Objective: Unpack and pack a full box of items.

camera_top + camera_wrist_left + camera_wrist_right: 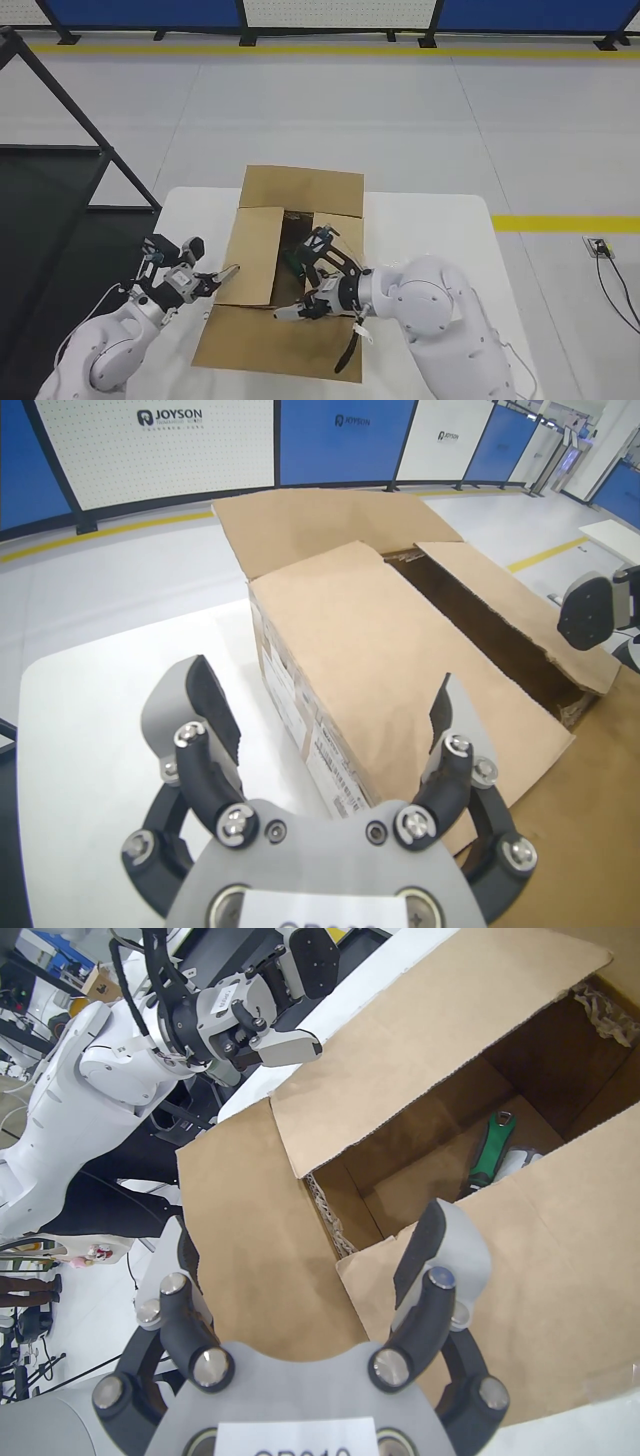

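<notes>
The white bench (430, 215) carries a large brown cardboard box (255, 250) at its middle, with its flaps unfolded and a dark gap open down the centre. The left gripper (324, 680) is at the box's side wall. Its 2 fingers (212, 700) are spread wide and hold nothing. 1 finger is over the bare bench beside the labelled wall and the other is over the flap that lies across the box top, so the upper edge of that wall runs between them. Whether either finger touches the cardboard cannot be told. The right gripper (310, 1228) is at the near end of the box, its fingers (422, 1243) also spread wide. No flap passes between them, with both fingers in front of the cardboard, and they are not closed on it. Ahead of and below the right fingers, on the floor of the box, lies a green-handled tool (487, 1153) with a metal end. A small white item (520, 1159) is just beside it, partly hidden by the flap. Further ahead, at the box's far corner, sits some crumpled paper (600, 1013).
</notes>
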Robot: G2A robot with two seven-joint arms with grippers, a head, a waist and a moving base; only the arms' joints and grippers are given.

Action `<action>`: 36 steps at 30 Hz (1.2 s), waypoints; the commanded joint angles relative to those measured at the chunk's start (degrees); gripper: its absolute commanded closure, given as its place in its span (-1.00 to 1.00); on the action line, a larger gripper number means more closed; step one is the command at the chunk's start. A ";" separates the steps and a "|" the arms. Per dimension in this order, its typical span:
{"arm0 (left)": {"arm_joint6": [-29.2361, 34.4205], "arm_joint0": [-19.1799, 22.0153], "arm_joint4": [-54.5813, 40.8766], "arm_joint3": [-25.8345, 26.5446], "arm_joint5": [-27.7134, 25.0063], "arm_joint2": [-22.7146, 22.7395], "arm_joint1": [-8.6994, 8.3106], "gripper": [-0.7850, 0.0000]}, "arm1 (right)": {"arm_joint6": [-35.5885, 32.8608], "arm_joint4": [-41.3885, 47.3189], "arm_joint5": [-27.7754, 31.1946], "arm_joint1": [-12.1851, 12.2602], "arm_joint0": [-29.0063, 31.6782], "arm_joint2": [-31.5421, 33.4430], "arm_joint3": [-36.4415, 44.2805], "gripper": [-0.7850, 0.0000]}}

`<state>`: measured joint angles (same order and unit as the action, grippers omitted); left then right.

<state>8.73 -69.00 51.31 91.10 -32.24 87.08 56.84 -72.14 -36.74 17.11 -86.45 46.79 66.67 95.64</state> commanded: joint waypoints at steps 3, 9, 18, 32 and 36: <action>1.22 -0.04 -0.74 1.25 -0.86 0.22 -0.08 -1.00 | 0.04 -0.14 -0.82 0.49 0.29 0.41 0.28 -1.00; 4.65 3.57 3.84 1.30 -0.94 -3.41 0.13 -1.00 | 0.79 -0.09 -2.04 0.86 -0.76 -0.75 -1.63 -1.00; 9.39 8.73 12.02 -0.17 -0.80 -8.11 0.39 -1.00 | 0.79 1.05 -1.77 1.37 -2.00 -2.91 -3.16 -1.00; 13.65 10.21 14.78 0.15 1.92 -9.88 0.55 -1.00 | -0.15 -0.59 -5.74 1.86 -4.91 -6.55 -6.40 -1.00; 14.17 10.42 14.98 0.10 2.26 -10.18 0.60 -1.00 | -0.18 -0.67 -6.60 1.91 -5.83 -7.55 -6.97 -1.00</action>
<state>22.89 -58.62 66.14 91.23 -30.15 76.95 57.44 -72.28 -37.33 10.68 -84.56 41.12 59.26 88.76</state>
